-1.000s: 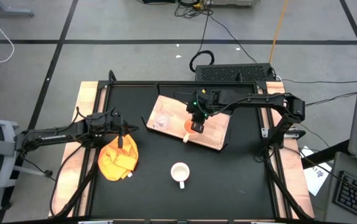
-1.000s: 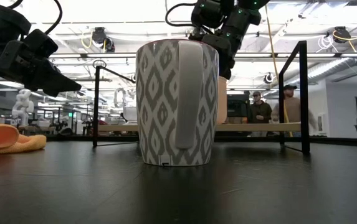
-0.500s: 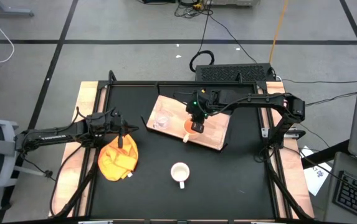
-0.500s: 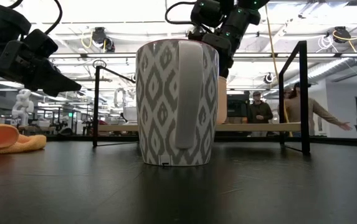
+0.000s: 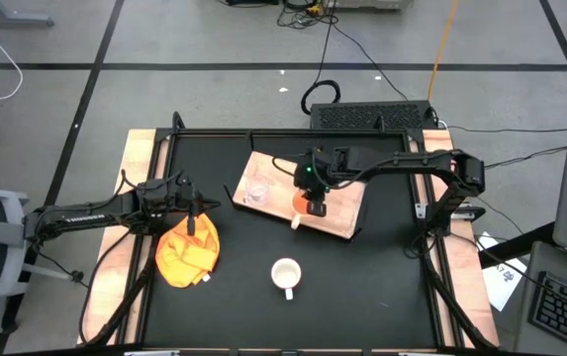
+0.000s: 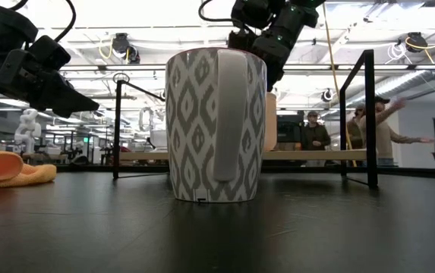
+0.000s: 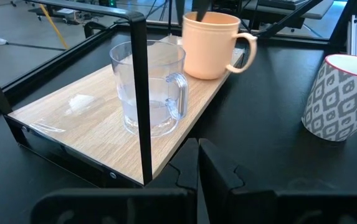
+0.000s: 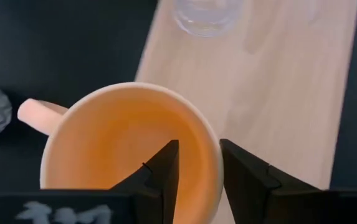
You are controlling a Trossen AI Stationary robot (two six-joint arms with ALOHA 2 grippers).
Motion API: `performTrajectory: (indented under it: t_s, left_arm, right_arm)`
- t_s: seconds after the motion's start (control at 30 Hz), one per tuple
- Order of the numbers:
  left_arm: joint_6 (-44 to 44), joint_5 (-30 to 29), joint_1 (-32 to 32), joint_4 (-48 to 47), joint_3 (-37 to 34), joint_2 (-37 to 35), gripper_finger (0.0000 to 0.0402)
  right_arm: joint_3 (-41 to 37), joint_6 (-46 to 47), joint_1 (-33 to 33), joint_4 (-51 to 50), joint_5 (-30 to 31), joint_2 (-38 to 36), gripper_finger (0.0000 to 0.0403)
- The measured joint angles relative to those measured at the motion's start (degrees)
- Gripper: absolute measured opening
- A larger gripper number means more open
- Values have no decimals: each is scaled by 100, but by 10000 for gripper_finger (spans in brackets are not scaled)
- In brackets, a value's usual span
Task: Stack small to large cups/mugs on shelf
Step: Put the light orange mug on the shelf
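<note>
I count one table (image 5: pixel 382 287), black-topped, carrying one light-wood shelf (image 5: pixel 347 213) that lies flat toward the far side. On the near left of the table I see one orange-yellow cloth (image 5: pixel 187 252), bunched in a heap. Then three cups: one white mug (image 5: pixel 286 274) with a grey pattern standing upright on the bare table, near the front edge and well apart from the shelf; one yellow-orange mug (image 5: pixel 300 206) upright on the near edge of the shelf, its handle pointing out past the shelf edge; and one clear glass cup (image 5: pixel 257 188) upright on the shelf's left end, just beside the orange mug but not touching it.

Two arms. My right arm reaches in from the right side, stretched across the shelf, with the right tool (image 8: pixel 198 163) pointing straight down over the yellow-orange mug; its fingers are spread, one inside the rim and one outside, straddling the mug wall without pinching it. My left arm lies low along the left side of the table, the left tool (image 5: pixel 204 208) pressed together and empty, hovering just above the cloth and aimed toward the shelf
</note>
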Motion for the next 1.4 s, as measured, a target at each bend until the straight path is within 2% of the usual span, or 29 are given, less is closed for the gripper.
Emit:
performTrajectory:
  t_s: [0.83,0.97,1.4]
  left_arm:
    - [-11,1,-2,-1,-1,0,17]
    - [-16,0,0,-2,-1,-2,17]
    - [-18,0,-1,-2,-1,-1,17]
  right_arm:
    - [4,-1303,98,35,42,-2,106]
    - [4,-1370,98,35,202,-2,104]
    - [4,-1366,98,42,184,-7,11]
